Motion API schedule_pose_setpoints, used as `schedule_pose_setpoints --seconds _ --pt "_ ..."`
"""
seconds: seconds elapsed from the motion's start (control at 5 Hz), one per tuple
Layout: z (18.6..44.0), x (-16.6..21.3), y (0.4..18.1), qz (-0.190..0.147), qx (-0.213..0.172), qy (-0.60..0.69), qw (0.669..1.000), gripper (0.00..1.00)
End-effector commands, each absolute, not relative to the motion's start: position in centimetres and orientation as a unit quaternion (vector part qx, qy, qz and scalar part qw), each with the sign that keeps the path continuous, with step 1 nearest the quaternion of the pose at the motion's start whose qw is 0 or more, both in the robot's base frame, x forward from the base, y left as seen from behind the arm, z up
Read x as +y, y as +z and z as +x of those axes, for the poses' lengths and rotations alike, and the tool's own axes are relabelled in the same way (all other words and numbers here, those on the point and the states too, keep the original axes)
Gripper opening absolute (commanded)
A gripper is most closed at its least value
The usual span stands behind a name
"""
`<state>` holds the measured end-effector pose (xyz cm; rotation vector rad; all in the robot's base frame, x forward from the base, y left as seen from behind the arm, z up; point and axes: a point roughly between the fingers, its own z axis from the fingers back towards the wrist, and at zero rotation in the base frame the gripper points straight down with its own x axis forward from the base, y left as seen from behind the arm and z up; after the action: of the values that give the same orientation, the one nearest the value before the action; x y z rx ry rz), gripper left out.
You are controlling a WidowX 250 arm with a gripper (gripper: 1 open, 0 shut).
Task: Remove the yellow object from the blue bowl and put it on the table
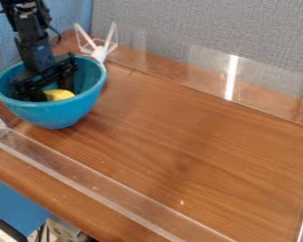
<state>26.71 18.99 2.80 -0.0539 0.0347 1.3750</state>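
One gripper down inside the bowl, far left on the desk.
Jaws flank the banana (whether they grip it, I cannot tell).

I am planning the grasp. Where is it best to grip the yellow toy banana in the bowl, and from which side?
Probably its middle, from straight above: the yellow toy banana lies low inside the deep blue bowl, whose walls block any sideways approach. The gripper already points down over it.
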Motion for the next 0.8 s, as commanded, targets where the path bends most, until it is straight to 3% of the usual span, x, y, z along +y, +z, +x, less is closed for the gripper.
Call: schedule_pose_setpoints --seconds 0.0,0.6 --pt "26.4 19.1 2.3 -0.024 0.015 0.645 0.764 0.0" --pt "25.9 19.0 1.2 -0.018 0.036 0.663 0.747 0.0"
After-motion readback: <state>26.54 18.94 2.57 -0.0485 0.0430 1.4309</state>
